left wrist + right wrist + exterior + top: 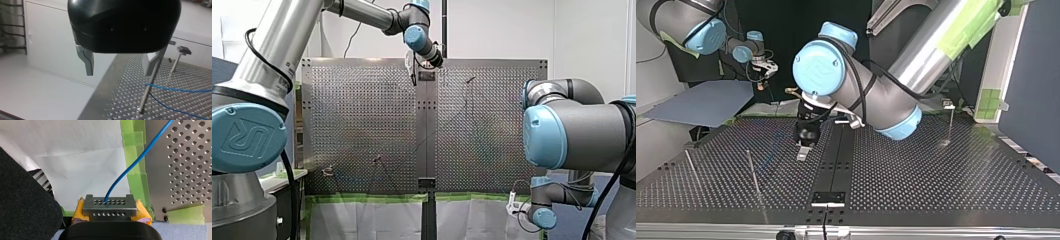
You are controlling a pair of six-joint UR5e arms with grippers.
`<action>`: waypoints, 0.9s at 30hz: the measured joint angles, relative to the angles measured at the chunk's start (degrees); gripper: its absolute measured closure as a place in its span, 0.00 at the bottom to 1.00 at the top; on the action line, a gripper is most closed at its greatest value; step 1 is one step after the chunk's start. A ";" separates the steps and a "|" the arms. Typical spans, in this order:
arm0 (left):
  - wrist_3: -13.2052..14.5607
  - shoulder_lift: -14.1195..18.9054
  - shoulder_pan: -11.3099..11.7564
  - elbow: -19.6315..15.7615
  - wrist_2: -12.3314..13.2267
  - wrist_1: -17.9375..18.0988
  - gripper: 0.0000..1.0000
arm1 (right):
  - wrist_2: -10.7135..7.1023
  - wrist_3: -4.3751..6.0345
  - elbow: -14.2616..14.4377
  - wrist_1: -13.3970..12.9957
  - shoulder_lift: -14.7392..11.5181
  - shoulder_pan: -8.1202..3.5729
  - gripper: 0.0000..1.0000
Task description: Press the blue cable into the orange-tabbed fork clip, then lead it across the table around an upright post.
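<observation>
The perforated counter [362, 115] fills the middle of the front view. My left arm [916, 65] reaches over it to its far end. There my left hand [119, 73] hangs above the counter's edge, its metal fingers [88, 62] spread wide with nothing between them. Just ahead of one finger stands an upright post [145, 96], its top hidden behind that fingertip. A second post [176, 61] with a flat head stands farther ahead on the same side.

The blue cable [180, 89] meets the first post partway up, though I cannot tell whether it wraps around it. From the post it runs sideways, away from the hand and nearly level over the counter. A second strand lies lower and slants the same way.

My right hand [111, 207] sits off the counter's near edge, its yellow pads [143, 215] closed on a metal block with holes, from which the cable comes out. From there the cable points straight ahead, then slants across the green tape [136, 182] onto the counter.
</observation>
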 joint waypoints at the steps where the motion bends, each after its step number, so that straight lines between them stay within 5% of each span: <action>1: -0.12 0.63 0.00 -0.62 0.01 0.59 0.05 | -0.01 0.00 0.00 -0.03 0.00 0.02 1.00; 17: 0.02 9.32 0.05 -9.32 -1.20 9.31 0.05 | -0.03 0.00 0.02 -0.02 0.01 0.10 1.00; 27: -2.12 14.86 0.07 -14.85 0.90 14.83 0.05 | -0.03 -0.05 0.01 0.10 0.01 0.36 1.00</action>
